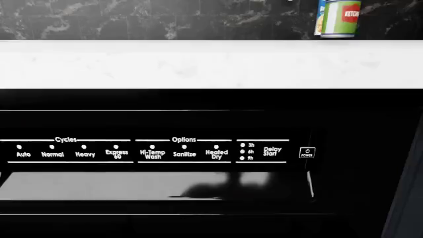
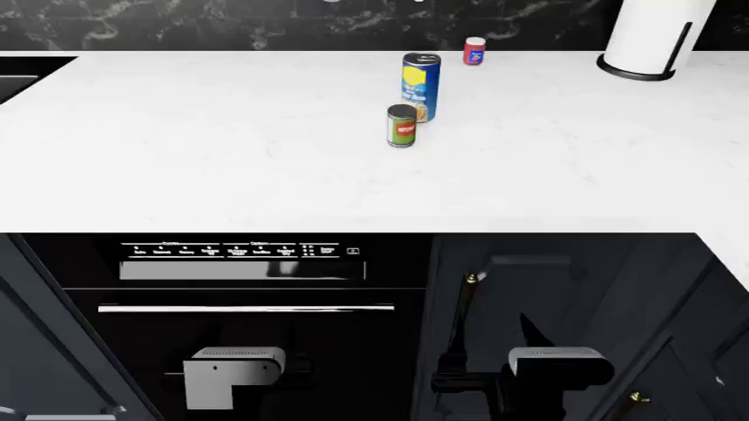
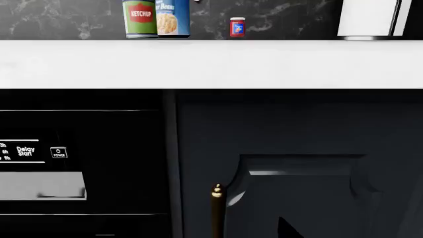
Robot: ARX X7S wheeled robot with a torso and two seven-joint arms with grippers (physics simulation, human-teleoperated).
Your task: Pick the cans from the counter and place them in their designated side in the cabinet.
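Three cans stand on the white marble counter [image 2: 175, 149] toward its back. In the head view they are a tall blue can with a yellow label [image 2: 422, 85], a short green can with a red label [image 2: 402, 125] just in front of it, and a tiny red can [image 2: 474, 51] near the wall. The right wrist view shows the green can [image 3: 140, 19], the blue can [image 3: 174, 19] and the red can [image 3: 237, 27]. The left wrist view shows the green can [image 1: 343, 19]. Both arms hang low below the counter edge. Their grey wrist blocks show, the left block [image 2: 234, 367] and the right block [image 2: 559, 364]. The left fingers are lost against the dark front; the right fingers show, apart, against the cabinet door.
A white paper-towel roll on a black base [image 2: 653, 35] stands at the counter's back right. Below the counter are a black dishwasher [image 2: 240, 250] with a bar handle [image 2: 246, 309] and a dark cabinet door [image 2: 562, 289] with a brass handle [image 2: 468, 294]. A black marble wall [image 2: 175, 22] runs behind.
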